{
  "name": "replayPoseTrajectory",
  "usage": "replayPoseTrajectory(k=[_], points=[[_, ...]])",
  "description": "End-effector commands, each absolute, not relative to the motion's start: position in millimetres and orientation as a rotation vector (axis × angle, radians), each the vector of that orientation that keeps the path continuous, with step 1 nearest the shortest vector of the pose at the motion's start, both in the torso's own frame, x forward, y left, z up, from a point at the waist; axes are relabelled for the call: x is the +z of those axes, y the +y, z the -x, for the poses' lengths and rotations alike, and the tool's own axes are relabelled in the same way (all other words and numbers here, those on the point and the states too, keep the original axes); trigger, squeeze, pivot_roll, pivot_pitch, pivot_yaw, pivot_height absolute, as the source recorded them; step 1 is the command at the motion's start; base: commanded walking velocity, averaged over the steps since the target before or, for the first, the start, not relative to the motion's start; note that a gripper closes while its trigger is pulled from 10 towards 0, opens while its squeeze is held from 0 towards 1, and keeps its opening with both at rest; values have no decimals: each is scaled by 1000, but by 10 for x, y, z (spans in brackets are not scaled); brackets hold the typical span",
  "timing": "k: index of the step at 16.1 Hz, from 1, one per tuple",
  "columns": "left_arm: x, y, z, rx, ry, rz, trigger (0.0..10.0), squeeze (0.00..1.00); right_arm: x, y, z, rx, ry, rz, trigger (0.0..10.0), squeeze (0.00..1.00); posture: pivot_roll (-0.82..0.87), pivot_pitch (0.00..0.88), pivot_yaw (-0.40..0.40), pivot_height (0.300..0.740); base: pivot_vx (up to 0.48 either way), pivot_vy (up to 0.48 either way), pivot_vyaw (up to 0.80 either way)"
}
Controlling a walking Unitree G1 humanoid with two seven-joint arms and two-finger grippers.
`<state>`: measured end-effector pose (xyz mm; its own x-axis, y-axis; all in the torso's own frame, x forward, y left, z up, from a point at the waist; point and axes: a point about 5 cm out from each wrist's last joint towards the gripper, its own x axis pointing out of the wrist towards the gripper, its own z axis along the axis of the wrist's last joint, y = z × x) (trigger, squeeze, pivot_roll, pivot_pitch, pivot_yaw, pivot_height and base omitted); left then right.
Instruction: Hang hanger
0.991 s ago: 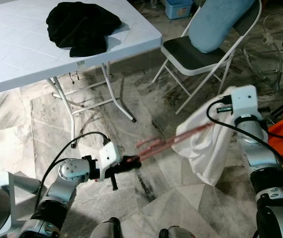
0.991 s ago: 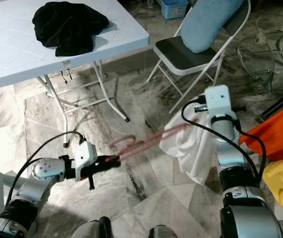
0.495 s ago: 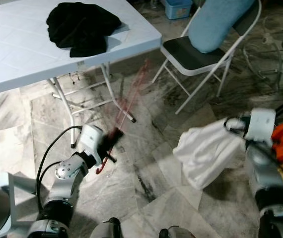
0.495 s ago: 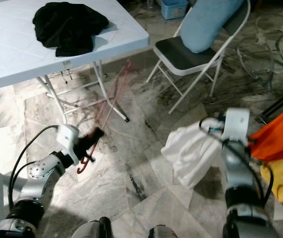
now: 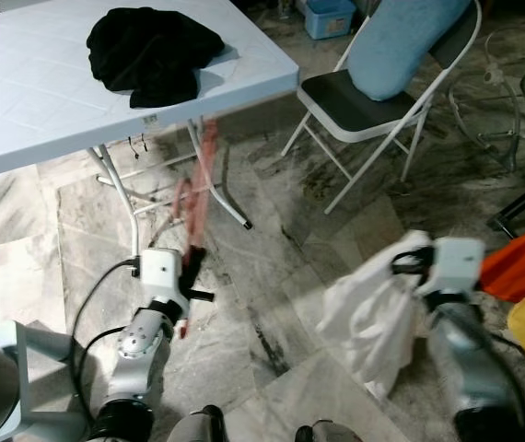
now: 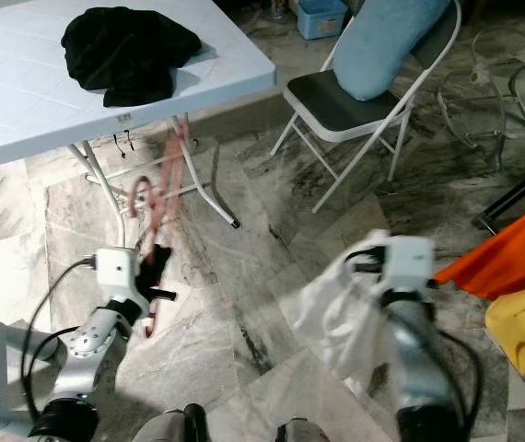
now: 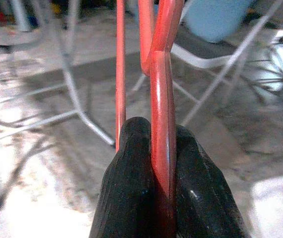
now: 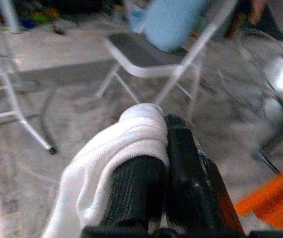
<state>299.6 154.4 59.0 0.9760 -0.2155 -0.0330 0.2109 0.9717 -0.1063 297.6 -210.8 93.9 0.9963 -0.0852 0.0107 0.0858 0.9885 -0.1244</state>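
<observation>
On the left stands a white worktop (image 5: 23, 101) with a black cloth (image 5: 152, 51) in a heap on it. Just below its edge, the left hand (image 5: 192, 267) is closed tight on a red hanger (image 5: 193, 198). In the left wrist view the two black fingers (image 7: 131, 188) pinch the red bar between them. The hanger points up toward the worktop legs, but it looks blurry, so its hook may be the curl near the top.

In the middle is the gray stone floor (image 5: 272, 304). Behind it is a folding chair (image 5: 364, 101) with a blue cushion (image 5: 401, 37) leaning on it.

On the right, the right hand (image 8: 156, 188) is closed on a white shirt (image 5: 373, 313), which hangs down in a bunch close to the floor. The shirt and the hanger are well apart.

The robot seems to be at the step of moving the hanger away from the shirt. Next, it likely needs to keep the two hands apart and hang up the empty hanger.
</observation>
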Motion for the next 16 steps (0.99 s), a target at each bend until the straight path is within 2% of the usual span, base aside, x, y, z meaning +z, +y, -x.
replayPoseTrajectory(k=[1,3,4,10,16], points=[[586,1609,-2973,-191,47,82,10000,0,1069,-1975,-2979,-48,-79,104,10000,0,-96,118,37,740,0,0,0],[594,1655,-2982,-167,52,89,10000,0,1073,-1803,-2926,78,-47,-10,10000,0,-101,112,46,740,0,0,0],[600,1661,-2990,-164,52,90,10000,0,1081,-1797,-2926,69,-53,25,10000,0,-100,110,45,740,0,0,0],[685,1615,-3064,-176,29,85,10000,0,1213,-1692,-2959,86,-129,-18,10000,0,-82,75,54,740,0,0,0],[694,1611,-3041,-194,34,88,10000,0,1240,-1656,-2950,81,-137,-12,10000,0,-80,85,70,740,40,0,91]])
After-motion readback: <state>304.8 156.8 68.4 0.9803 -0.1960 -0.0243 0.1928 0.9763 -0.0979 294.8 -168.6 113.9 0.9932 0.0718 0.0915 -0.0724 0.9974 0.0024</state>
